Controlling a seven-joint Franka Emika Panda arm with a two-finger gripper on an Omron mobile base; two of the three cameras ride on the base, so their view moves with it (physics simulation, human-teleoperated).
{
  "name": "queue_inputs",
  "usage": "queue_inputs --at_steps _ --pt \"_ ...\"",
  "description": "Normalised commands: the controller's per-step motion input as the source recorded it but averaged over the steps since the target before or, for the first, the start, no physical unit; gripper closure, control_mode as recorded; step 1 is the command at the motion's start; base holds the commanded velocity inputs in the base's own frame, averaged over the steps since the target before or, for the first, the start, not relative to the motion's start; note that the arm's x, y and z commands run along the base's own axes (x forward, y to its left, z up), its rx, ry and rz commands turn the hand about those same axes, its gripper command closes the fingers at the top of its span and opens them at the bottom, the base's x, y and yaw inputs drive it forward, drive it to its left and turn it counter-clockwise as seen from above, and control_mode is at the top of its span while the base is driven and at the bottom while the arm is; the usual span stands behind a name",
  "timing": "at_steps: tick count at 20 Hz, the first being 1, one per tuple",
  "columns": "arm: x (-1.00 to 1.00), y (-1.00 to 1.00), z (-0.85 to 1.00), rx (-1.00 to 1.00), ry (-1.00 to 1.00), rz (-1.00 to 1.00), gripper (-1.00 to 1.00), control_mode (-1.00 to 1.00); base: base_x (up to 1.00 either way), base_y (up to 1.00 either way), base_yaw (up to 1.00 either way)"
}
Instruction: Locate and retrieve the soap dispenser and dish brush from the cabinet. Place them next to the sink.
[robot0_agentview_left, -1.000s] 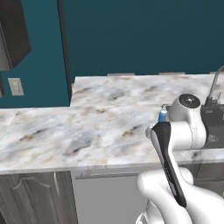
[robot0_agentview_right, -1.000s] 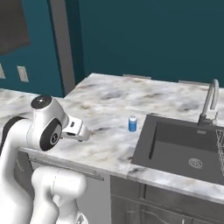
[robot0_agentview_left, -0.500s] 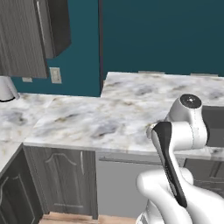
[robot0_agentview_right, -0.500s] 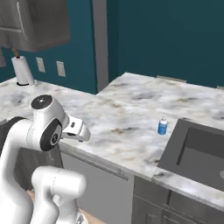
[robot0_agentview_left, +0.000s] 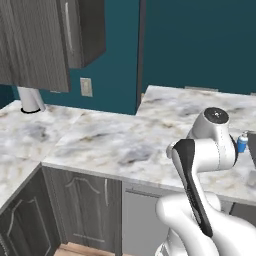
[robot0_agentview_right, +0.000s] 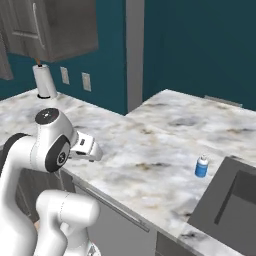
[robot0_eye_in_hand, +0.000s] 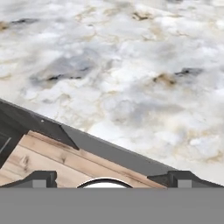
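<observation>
Jaws stand fully apart with nothing between them; in the hand view the two dark fingertips sit wide at the bottom edge. They point down at the front lip of the table, with the wooden floor showing below that lip. The arm is folded close to its base, a tucked carrying pose, so I judge it is not reaching for anything at present.

Soap dispenser: upright on the marble, well apart from the jaws and off to the arm's right, just beside the rim of the sink. Its position beside the basin reads as the finished placement for that item. From the left base camera the bottle peeks out behind the arm's elbow.

Cabinet: hangs on the wall up and to the left of the jaws, well apart; one of its doors stands open. Interior hidden, so the dish brush cannot be located from here. Judgement: brush retrieval is the remaining step, and the door is already open.

Paper towel roll stands on the table under the cabinet; two wall outlets beside it.

Writing: none readable. The bottle carries a white band, with no legible text.
</observation>
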Motion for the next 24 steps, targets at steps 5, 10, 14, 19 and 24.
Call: queue_inputs --at_steps 5,10,14,19,24 --pt "0.00 0.00 0.00 0.00 0.00 0.00 -1.00 1.00 0.12 0.12 0.20" --pt "0.00 0.00 0.00 0.00 0.00 0.00 -1.00 1.00 -0.14 0.35 0.22" --pt "0.00 0.00 0.00 0.00 0.00 0.00 -1.00 1.00 -0.09 0.37 0.34" --pt "0.00 0.00 0.00 0.00 0.00 0.00 -1.00 1.00 -0.02 0.40 0.41" --pt "0.00 0.00 0.00 0.00 0.00 0.00 -1.00 1.00 0.01 0.43 0.43"
